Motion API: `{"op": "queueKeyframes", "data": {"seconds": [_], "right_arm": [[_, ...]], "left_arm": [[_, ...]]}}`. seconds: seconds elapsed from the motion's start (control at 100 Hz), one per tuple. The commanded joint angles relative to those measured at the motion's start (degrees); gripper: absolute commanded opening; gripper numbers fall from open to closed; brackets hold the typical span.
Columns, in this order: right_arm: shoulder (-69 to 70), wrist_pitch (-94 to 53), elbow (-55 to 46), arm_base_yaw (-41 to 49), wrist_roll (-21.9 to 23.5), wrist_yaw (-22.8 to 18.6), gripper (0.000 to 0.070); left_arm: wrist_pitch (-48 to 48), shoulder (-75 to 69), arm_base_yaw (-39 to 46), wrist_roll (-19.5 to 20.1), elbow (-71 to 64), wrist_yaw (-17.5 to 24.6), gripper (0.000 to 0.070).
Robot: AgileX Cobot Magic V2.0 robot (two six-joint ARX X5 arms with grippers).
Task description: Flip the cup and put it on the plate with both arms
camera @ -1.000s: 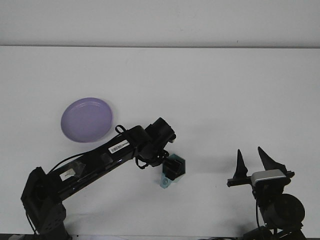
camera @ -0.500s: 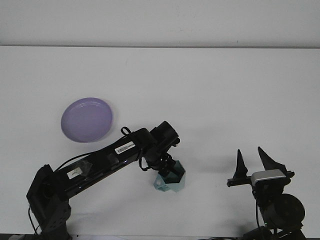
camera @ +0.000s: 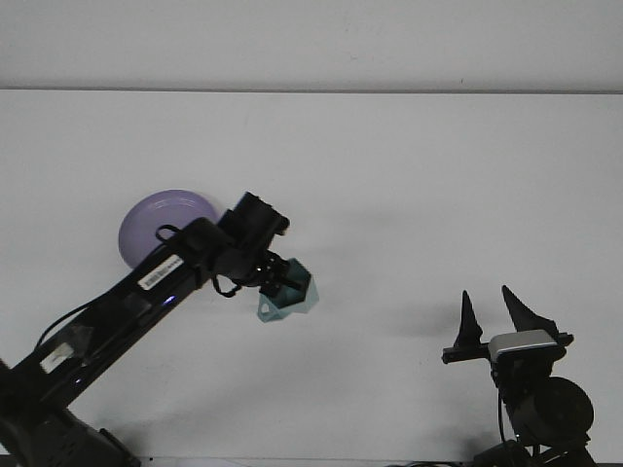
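Just behind and to the left of the left claw (camera: 280,288) lies the purple plate (camera: 146,226) on the white surface (camera: 438,185), partly covered by the arm. That claw is clamped on the pale teal cup (camera: 288,296), holding it tilted above the surface. Well to the right, near the front edge, the right claw (camera: 490,313) points level toward the back with its fingers spread apart, gripping nothing.
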Motion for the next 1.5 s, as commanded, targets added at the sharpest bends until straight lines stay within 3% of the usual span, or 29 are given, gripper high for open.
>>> {"op": "queueKeyframes", "data": {"seconds": [0.0, 0.54, 1.21, 1.24, 1.27, 1.35, 1.39, 1.43, 1.49], "right_arm": [[0.17, 0.7, 0.2, 0.28, 0.81, -0.02, 0.0412], [0.17, 0.61, 0.2, 0.33, 0.9, -0.68, 0.0412], [0.17, 0.2, 0.2, 0.33, 0.98, -1.42, 0.0412], [0.17, 0.2, 0.2, 0.33, 0.98, -1.42, 0.0412], [0.17, 0.17, 0.2, 0.33, 0.98, -1.42, 0.0412], [0.17, 0.02, 0.2, 0.33, 0.98, -1.42, 0.0412], [0.17, 0.02, 0.2, 0.33, 0.98, -1.42, 0.0412], [0.17, 0.02, 0.2, 0.33, 0.98, -1.42, 0.0412], [0.17, 0.02, 0.2, 0.33, 0.98, -1.42, 0.0412]], "left_arm": [[-1.16, -0.68, 3.23, 1.92, 1.95, -0.33, 0.0014], [-9.99, 0.87, 34.32, 12.87, 10.23, -4.0, 0.0014], [-2.23, 17.35, 37.9, 15.82, 10.25, -6.23, 0.002], [-1.79, 17.33, 37.9, 15.82, 10.25, -6.23, 0.0048], [-1.44, 17.33, 37.9, 15.78, 10.27, -6.23, 0.0131], [-1.29, 16.98, 37.9, 15.78, 10.71, -6.23, 0.0482], [-1.46, 16.79, 37.9, 15.76, 11.13, -6.23, 0.0611], [-1.68, 16.33, 37.9, 15.78, 11.5, -6.21, 0.0657], [-2.36, 15.43, 37.9, 15.96, 12.35, -6.21, 0.066]]}}
